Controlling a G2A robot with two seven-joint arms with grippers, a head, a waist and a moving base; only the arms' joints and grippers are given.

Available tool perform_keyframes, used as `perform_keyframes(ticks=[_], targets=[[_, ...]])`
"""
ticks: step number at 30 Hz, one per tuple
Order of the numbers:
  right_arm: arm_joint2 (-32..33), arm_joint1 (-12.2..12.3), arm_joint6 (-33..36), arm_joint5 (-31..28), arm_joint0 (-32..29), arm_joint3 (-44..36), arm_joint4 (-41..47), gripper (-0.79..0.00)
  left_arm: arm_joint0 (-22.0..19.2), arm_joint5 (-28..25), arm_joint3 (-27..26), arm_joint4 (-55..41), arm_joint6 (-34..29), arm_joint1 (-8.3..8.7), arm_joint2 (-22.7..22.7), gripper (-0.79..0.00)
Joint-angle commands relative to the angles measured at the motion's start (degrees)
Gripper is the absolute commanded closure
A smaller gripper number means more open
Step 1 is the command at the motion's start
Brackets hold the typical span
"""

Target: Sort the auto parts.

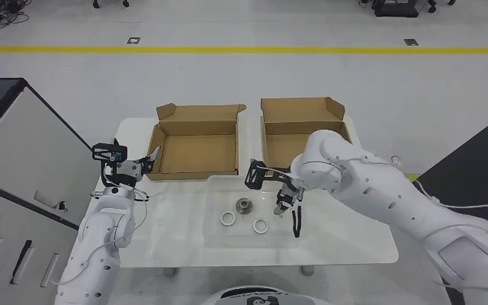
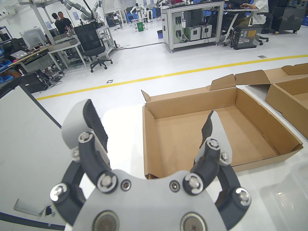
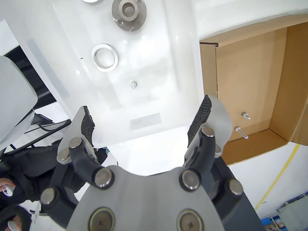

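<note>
Auto parts [image 1: 244, 205] lie right of your left gripper [image 1: 145, 162], hovering fingers apart by the left brown cardboard box [image 1: 198, 152]. A clear plastic tray [image 1: 229, 191] holds a silver metal ring [image 1: 227, 219], grey flanged hub [image 3: 129, 10] and second ring [image 1: 260, 226]. Just right, your right gripper [image 1: 290, 212] hangs fingers spread; two silver bolts [image 3: 240, 132] lie in the right cardboard box [image 1: 282, 145].

The left arm [image 1: 107, 232] is sitting low at the robot's left side, its wrist level. The left gripper [image 2: 150, 111] is pointing forward, fingers spread wide, gripping nothing. The right arm [image 1: 366, 183] is lying extended toward the centre, its wrist bent down. The right gripper [image 3: 145, 106] is hanging with fingers wide apart, empty.
</note>
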Motion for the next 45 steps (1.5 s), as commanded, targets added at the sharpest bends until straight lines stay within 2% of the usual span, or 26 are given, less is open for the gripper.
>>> perform_keyframes(ticks=[1,10,12,13,14,17,20,35,39,45], targets=[[-2.0,0.0,0.0,0.1,1.4,0.9,1.3,-0.785,0.0,0.0,0.0,0.0,0.0,0.00,0.0,-0.785],[-9.2,-1.1,0.0,0.0,5.3,4.2,5.1,-0.785,0.0,0.0,0.0,0.0,0.0,0.00,0.0,-0.785],[-10.4,-1.6,0.0,0.0,5.8,4.9,5.4,-0.763,0.0,0.0,0.0,0.0,0.0,0.00,0.0,-0.785],[-10.8,-1.8,0.0,-0.1,6.1,5.3,5.7,-0.739,0.0,0.0,0.0,0.0,0.0,0.00,0.0,-0.785],[-11.2,-2.0,0.0,-0.1,6.2,5.7,6.0,-0.671,0.0,0.0,0.0,0.0,0.0,0.00,0.0,-0.785],[-12.1,-2.7,0.0,-0.6,6.5,7.1,6.5,-0.557,0.0,0.0,0.0,0.0,0.0,0.00,0.0,-0.785],[-12.5,-3.4,-0.2,-1.1,6.5,8.4,6.6,-0.508,0.0,0.0,0.0,0.0,0.0,0.00,0.0,-0.785],[-15.0,-6.5,-0.8,-1.4,5.8,14.6,4.0,-0.459,0.0,0.0,0.0,0.0,0.0,0.00,0.0,-0.785],[-15.4,-7.2,-1.2,-1.5,5.6,16.0,3.5,-0.388,0.0,0.0,0.0,0.0,0.0,0.00,0.0,-0.785],[-15.8,-8.2,-1.5,-1.8,5.3,17.8,2.9,-0.379,0.0,0.0,0.0,0.0,0.0,0.00,0.0,-0.785]])
